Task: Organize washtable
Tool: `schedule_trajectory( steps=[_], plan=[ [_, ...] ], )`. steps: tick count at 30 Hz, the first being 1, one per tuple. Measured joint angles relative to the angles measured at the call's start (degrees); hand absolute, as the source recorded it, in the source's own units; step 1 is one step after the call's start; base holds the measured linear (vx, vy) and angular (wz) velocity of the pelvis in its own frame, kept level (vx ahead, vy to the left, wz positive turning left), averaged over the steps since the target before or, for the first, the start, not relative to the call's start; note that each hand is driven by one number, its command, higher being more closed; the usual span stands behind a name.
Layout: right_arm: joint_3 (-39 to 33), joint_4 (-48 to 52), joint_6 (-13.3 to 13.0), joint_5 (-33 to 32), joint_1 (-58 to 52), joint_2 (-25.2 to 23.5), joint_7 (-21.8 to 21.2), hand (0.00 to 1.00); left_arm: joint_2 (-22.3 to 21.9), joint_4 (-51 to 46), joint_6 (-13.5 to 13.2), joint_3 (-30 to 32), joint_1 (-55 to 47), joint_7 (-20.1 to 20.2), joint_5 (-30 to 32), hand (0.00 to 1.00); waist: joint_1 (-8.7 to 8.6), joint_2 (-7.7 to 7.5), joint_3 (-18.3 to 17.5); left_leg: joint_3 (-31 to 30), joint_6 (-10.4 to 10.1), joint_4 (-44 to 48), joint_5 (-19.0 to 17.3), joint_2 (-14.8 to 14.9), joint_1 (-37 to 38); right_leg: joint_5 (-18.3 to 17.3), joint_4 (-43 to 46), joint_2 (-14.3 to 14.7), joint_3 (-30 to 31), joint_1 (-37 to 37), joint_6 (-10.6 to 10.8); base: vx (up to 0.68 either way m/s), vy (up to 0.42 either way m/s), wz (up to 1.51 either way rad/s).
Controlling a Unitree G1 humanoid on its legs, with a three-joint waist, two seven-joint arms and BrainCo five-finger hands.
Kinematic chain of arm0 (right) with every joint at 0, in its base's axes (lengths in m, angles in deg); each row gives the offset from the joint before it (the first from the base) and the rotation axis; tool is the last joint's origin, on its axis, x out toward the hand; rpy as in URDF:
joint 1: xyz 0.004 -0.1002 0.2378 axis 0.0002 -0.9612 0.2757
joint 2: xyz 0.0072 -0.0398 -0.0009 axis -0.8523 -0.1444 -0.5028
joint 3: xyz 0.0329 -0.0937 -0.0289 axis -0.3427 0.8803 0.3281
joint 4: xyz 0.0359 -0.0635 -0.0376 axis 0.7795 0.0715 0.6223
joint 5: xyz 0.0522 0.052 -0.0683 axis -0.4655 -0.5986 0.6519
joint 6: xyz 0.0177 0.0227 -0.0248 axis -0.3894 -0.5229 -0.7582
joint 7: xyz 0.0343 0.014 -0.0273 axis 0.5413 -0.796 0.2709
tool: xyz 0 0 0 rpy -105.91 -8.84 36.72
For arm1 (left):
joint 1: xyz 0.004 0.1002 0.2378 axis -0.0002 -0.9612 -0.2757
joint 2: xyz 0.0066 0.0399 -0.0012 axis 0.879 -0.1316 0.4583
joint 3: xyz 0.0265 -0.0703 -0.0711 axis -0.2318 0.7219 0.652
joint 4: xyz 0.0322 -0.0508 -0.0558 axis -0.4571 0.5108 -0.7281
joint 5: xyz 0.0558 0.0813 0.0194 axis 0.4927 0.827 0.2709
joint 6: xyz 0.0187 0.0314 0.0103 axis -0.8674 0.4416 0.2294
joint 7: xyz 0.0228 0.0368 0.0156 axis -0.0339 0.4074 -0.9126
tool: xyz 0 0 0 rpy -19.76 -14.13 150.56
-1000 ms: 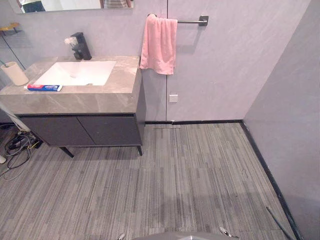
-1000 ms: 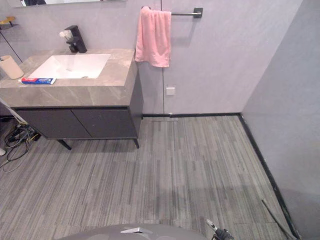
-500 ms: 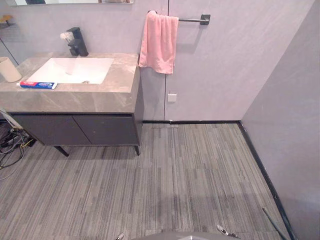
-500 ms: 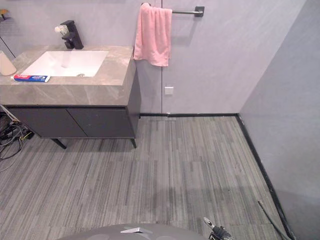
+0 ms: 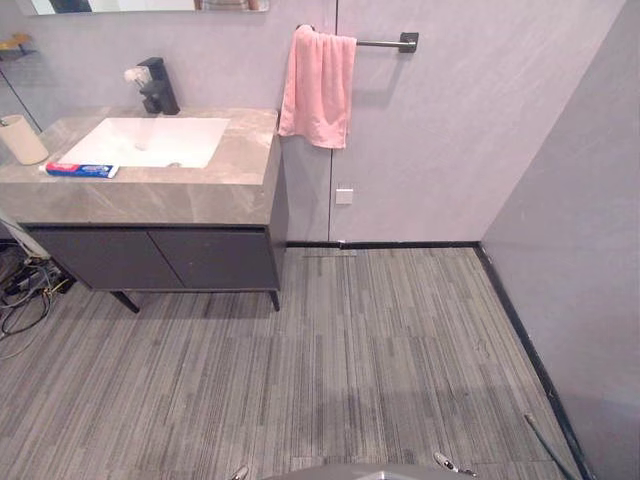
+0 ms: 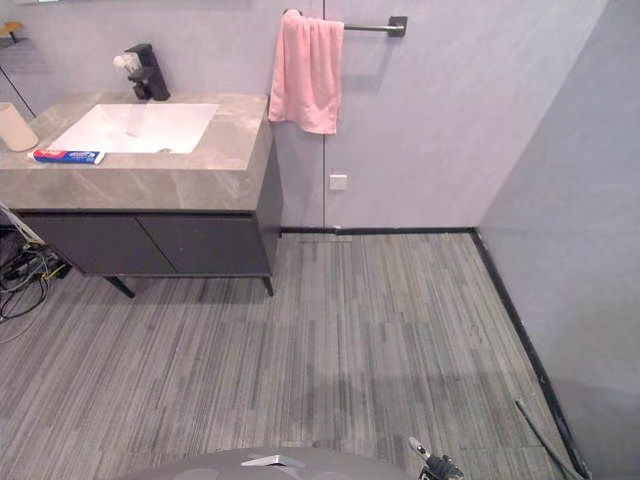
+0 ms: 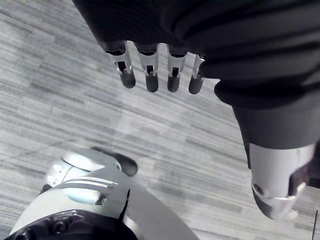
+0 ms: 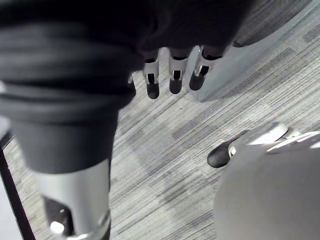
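Note:
The washtable is a grey stone counter with a white sink and a black faucet, at the far left of the room. A red-and-blue toothpaste tube lies on the counter in front of the sink. A beige cup stands at the counter's left end. A pink towel hangs from a wall bar to the right of the counter. My left hand and right hand hang over the floor with relaxed fingers, holding nothing.
Dark cabinet doors sit under the counter. Loose cables lie on the floor at its left. A grey wall closes the right side. Striped grey flooring stretches between me and the counter.
The whole picture has shifted a little left then back, so the camera moved. The counter's things have stayed where they were.

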Motion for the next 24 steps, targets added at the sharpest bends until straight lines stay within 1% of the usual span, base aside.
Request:
schedule_trajectory(
  steps=[3, 4, 5, 6, 7, 8, 9, 10, 11, 12, 13, 14, 15, 16, 17, 18, 19, 20, 21, 22, 23, 24],
  plan=[
    [-0.07, 0.06, 0.01, -0.04, 1.62, -0.12, 0.36, 0.0, -0.07, -0.03, -0.02, 0.44, 0.33, -0.01, -0.66, 0.0, 0.0, 0.02, 0.43, 0.13, 0.74, 2.54, -0.61, -0.3, -2.51, 0.38, 0.45, -0.07, 0.71, -1.43, -0.07, 0.03, 0.011, -0.05],
    [-0.11, 0.25, 0.04, -0.08, 2.15, -0.2, 0.39, 0.0, -0.32, -0.06, -0.04, 0.67, 0.51, -0.05, -0.91, 0.0, 0.06, 0.11, 0.96, 0.38, 0.95, 3.55, -1.35, -0.34, -2.82, 0.3, 0.95, -0.06, 1.0, -1.54, 0.01, 0.06, 0.034, -0.14],
    [-0.11, 1.01, 0.0, -0.52, 2.89, -0.41, 0.5, 0.0, -0.57, -0.28, -0.05, 0.82, 0.77, -0.18, -1.9, 0.0, 0.21, 0.32, 1.56, 0.85, 1.14, 5.75, -2.8, -0.35, -3.67, -0.6, 2.83, -0.1, 1.15, -2.29, 0.53, 0.06, 0.126, -0.02],
    [0.18, 8.35, -1.41, -8.51, 2.14, -3.59, 1.15, 0.0, -0.81, -2.72, -0.23, 1.91, 3.32, -0.4, -3.65, 0.0, 0.32, -0.38, 4.45, 0.93, 2.92, 15.62, -10.47, -1.64, -6.88, -8.33, 30.4, -1.12, -0.3, -13.0, 2.95, 0.07, 0.111, 0.19],
    [0.83, 9.9, -1.74, -9.99, 1.73, -3.99, 1.52, 0.0, -0.64, -3.14, -0.26, 2.13, 4.0, -0.44, -4.27, 0.0, 0.19, -0.86, 5.28, 0.65, 3.19, 17.29, -11.66, -1.95, -6.64, -8.25, 43.24, -1.52, -0.64, -18.86, 2.98, 0.12, 0.089, 0.36],
    [0.95, 9.91, -1.67, -11.33, 1.3, -4.03, 1.68, 0.0, -0.54, -3.47, -0.23, 2.56, 4.0, -0.42, -4.54, 0.0, 0.25, -1.32, 5.54, 0.34, 2.9, 18.92, -12.57, -1.98, -5.87, -8.19, 51.09, -2.22, -1.28, -21.69, 3.08, 0.13, -0.016, 0.31],
    [0.96, 9.89, -1.67, -11.31, 1.01, -4.06, 1.83, 0.0, -0.59, -3.49, -0.2, 2.95, 3.95, -0.41, -4.68, 0.0, 0.33, -1.43, 5.47, 0.21, 3.0, 19.94, -12.83, -1.85, -5.69, -8.13, 53.1, -2.56, -1.39, -22.61, 3.18, 0.29, -0.074, 0.15],
    [0.16, 9.48, -1.78, -11.29, 1.12, -4.12, 2.14, 0.0, -0.65, -3.96, -0.08, 3.32, 4.13, -0.41, -4.75, 0.0, 0.53, -1.85, 6.16, -0.68, 4.36, 20.31, -15.64, -2.0, -3.44, -8.81, 55.27, -3.45, -2.06, -24.21, 2.61, 0.27, -0.11, 0.03],
    [-0.19, 9.39, -1.72, -11.3, 1.22, -4.13, 2.12, 0.0, -0.7, -4.11, -0.05, 3.46, 4.14, -0.43, -4.77, 0.0, 0.57, -1.85, 6.38, -0.72, 4.3, 20.14, -15.74, -2.01, -3.01, -9.01, 55.43, -3.78, -2.47, -24.47, 2.27, 0.3, -0.17, -0.15],
    [-2.81, 9.6, -1.6, -11.25, 1.44, -4.43, 2.07, 0.0, -1.19, -4.19, 0.1, 4.12, 4.62, -0.49, -4.87, 0.0, 0.37, -1.16, 6.64, -0.61, 4.02, 19.36, -17.37, -0.5, -1.36, -9.87, 50.19, -5.74, -7.82, -27.09, 0.9, 0.21, -0.15, -0.15],
    [-4.69, 9.48, -1.4, -11.25, 1.3, -4.89, 2.17, 0.0, -1.73, -4.15, 0.03, 4.31, 5.66, -0.41, -5.1, 0.0, 0.03, -0.43, 6.6, -0.57, 3.32, 18.24, -18.46, 1.25, -1.01, -8.48, 38.45, -6.14, -12.81, -27.89, 2.74, 0.29, -0.174, -0.14],
    [-6.67, 9.16, -1.15, -11.2, 1.17, -5.71, 2.33, 0.0, -1.82, -4.1, -0.05, 4.82, 6.54, -0.25, -5.15, 0.0, 0.02, -0.64, 6.74, -0.79, 2.66, 16.46, -18.85, 1.69, 0.52, -6.08, 28.75, -6.18, -14.81, -27.87, 3.56, 0.31, -0.172, 0.03],
    [-8.05, 8.85, -1.1, -11.21, 1.1, -5.82, 2.42, 0.0, -1.87, -4.1, -0.06, 5.22, 7.17, -0.19, -5.13, 0.0, -0.14, -0.98, 6.96, -1.12, 2.37, 15.17, -19.04, 1.83, 1.99, -4.49, 22.29, -6.19, -15.12, -27.47, 3.62, 0.44, -0.277, 0.12],
    [-9.89, 8.84, -0.93, -11.25, 0.58, -6.3, 2.64, 0.0, -2.45, -4.02, -0.05, 5.5, 8.09, -0.12, -5.05, 0.0, -0.36, -1.08, 7.09, -1.81, 1.94, 13.23, -20.04, 2.02, 4.64, -1.61, 12.91, -6.32, -14.85, -26.76, 3.97, 0.57, -0.391, 0.36],
    [-10.49, 8.9, -0.55, -11.26, 0.38, -6.27, 2.72, 0.0, -3.75, -4.01, -0.04, 5.82, 8.89, 0.0, -4.98, 0.0, -1.19, -0.71, 7.15, -2.94, 1.44, 11.62, -21.57, 2.7, 7.69, -0.03, 9.11, -6.55, -14.27, -26.26, 3.7, 0.61, -0.437, 0.48],
    [-10.65, 9.06, -0.39, -11.33, 0.47, -6.19, 2.64, 0.0, -4.79, -3.96, -0.07, 6.09, 9.12, 0.05, -4.91, 0.0, -1.68, 0.27, 7.02, -3.15, 1.31, 10.41, -22.1, 4.12, 9.33, 3.57, 10.47, -6.45, -14.59, -26.16, 2.81, 0.66, -0.431, 0.59],
    [-10.47, 9.61, -0.41, -11.24, 0.45, -5.56, 2.56, 0.0, -6.05, -3.52, -0.08, 6.83, 8.84, 0.19, -4.77, 0.0, -2.47, 2.03, 6.13, -4.1, -0.33, 9.19, -21.47, 6.65, 11.37, 6.24, 13.0, -4.91, -16.02, -26.09, 1.23, 0.67, -0.47, 0.61],
    [-10.63, 9.45, -0.58, -11.27, 1.03, -5.02, 2.38, 0.0, -7.14, -2.65, -0.06, 7.36, 9.68, 0.56, -4.49, 0.0, -2.99, 4.01, 5.45, -5.59, -2.69, 12.55, -19.94, 9.14, 10.36, 7.58, 16.32, -3.25, -17.18, -26.61, -2.74, 0.79, -0.54, 0.39],
    [-10.94, 9.56, -0.61, -11.15, 2.28, -4.26, 2.21, 0.0, -8.04, -2.53, 0.06, 7.85, 9.94, 0.82, -4.69, 0.0, -2.62, 5.42, 5.24, -6.0, -3.83, 18.3, -16.93, 10.7, 8.53, 5.06, 18.92, -1.83, -18.42, -26.28, -4.45, 0.64, -0.492, 0.13],
    [-10.99, 9.7, -0.67, -11.16, 2.99, -4.18, 2.11, 0.0, -8.22, -2.85, 0.07, 8.43, 10.03, 0.89, -4.75, 0.0, -2.44, 5.41, 5.22, -6.4, -3.53, 22.01, -13.81, 10.48, 7.04, 3.9, 20.1, -1.55, -18.69, -26.0, -5.3, 0.57, -0.451, -0.11],
    [-10.14, 10.08, -0.9, -11.19, 3.66, -4.25, 2.09, 0.0, -8.15, -3.22, 0.09, 8.51, 10.17, 0.89, -5.15, 0.0, -2.7, 5.44, 5.21, -7.54, -3.27, 30.46, -5.5, 9.49, 3.53, 2.64, 19.75, -1.03, -18.98, -23.75, -7.06, 0.42, -0.375, -0.09],
    [-8.67, 10.68, -1.18, -11.23, 3.73, -4.44, 2.12, 0.0, -8.12, -3.69, 0.02, 8.5, 9.94, 0.9, -5.49, 0.0, -2.55, 5.42, 5.24, -7.71, -5.07, 37.43, 3.69, 8.78, 0.69, 1.63, 17.97, -0.41, -18.88, -20.44, -7.77, 0.55, -0.407, -0.15]
  ],
)
